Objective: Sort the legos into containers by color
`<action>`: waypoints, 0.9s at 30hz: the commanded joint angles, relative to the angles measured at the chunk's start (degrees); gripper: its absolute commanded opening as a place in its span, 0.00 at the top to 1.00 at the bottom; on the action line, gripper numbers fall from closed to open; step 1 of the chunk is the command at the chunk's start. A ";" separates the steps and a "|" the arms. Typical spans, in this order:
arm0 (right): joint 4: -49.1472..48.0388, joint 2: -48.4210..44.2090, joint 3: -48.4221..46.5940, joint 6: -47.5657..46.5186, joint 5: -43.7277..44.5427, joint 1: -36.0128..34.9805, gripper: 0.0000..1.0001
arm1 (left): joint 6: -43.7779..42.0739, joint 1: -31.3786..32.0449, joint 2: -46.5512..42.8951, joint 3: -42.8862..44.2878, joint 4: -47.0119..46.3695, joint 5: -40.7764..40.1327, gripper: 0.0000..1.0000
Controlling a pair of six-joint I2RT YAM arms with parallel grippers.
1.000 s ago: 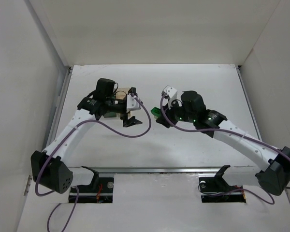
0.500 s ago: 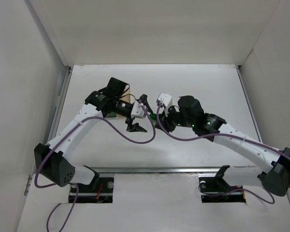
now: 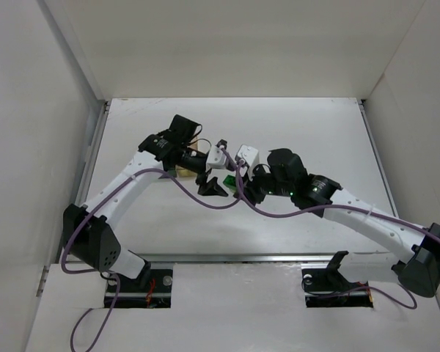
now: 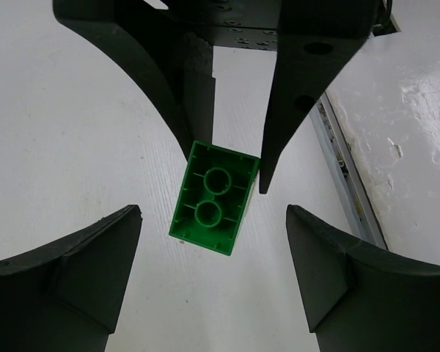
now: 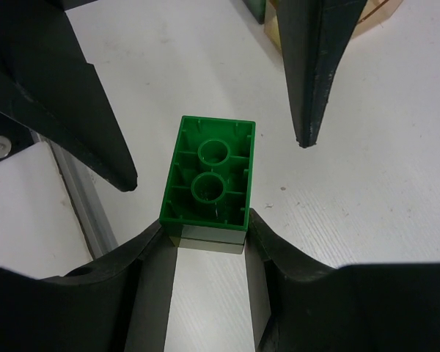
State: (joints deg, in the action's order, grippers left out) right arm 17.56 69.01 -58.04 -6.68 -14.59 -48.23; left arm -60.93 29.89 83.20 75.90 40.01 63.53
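Observation:
My right gripper is shut on a dark green lego, hollow underside toward the camera, held above the table. In the top view the right gripper and the lego are at mid-table. My left gripper is open and faces the right one; the lego lies just beyond its fingertips, apart from them. The left gripper sits right of the containers, which the left arm mostly hides. An amber box corner shows in the right wrist view. No other legos show.
A metal rail runs along the table's near edge. White walls enclose the table on the left, back and right. The two arms' cables hang over the table between the arms.
The left arm swung right from the containers toward the right gripper. The right gripper moved a little toward the near edge with the green lego. The two grippers now face each other.

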 commanded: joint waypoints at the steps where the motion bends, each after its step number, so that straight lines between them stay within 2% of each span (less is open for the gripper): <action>1: -2.27 -1.34 -0.23 -0.88 0.26 -0.82 1.00 | 1.25 -0.01 0.82 3.46 -1.42 2.04 0.24; 5: -2.27 -1.34 -0.23 -1.41 0.26 -0.82 1.00 | 1.78 -0.01 1.44 4.70 -1.43 2.04 0.40; 6: -2.27 -1.34 -0.23 -1.41 0.79 -0.82 1.00 | 1.78 -0.01 1.44 4.70 -1.43 2.04 0.50; 14: -2.80 -1.86 0.38 -1.41 1.85 -0.82 1.00 | 0.72 -0.01 2.58 4.70 1.82 1.34 0.97; 18: -2.80 -1.17 1.70 -0.71 3.24 -0.82 1.00 | 3.87 -0.01 2.58 6.36 1.13 -0.94 1.00; 20: -2.18 -0.37 3.10 0.43 4.03 -0.82 1.00 | 8.25 -2.81 3.19 6.37 -3.15 -0.95 1.00; 22: -3.31 0.24 5.30 1.83 4.56 -0.82 1.00 | 20.01 -7.10 3.20 6.37 -8.69 -1.47 1.00; 24: -6.46 0.24 8.36 3.68 5.62 -0.82 1.00 | 32.20 -12.10 3.20 4.01 -18.36 -2.00 1.00; 27: -9.99 0.24 11.01 4.91 7.02 -0.82 1.00 | 38.94 -14.85 1.18 0.49 -26.62 -4.11 1.00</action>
State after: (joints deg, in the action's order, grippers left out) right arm 8.51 68.86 -50.22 -4.60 -8.91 -48.25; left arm -36.56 20.08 87.02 78.19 28.36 62.28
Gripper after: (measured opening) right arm 0.428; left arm 0.353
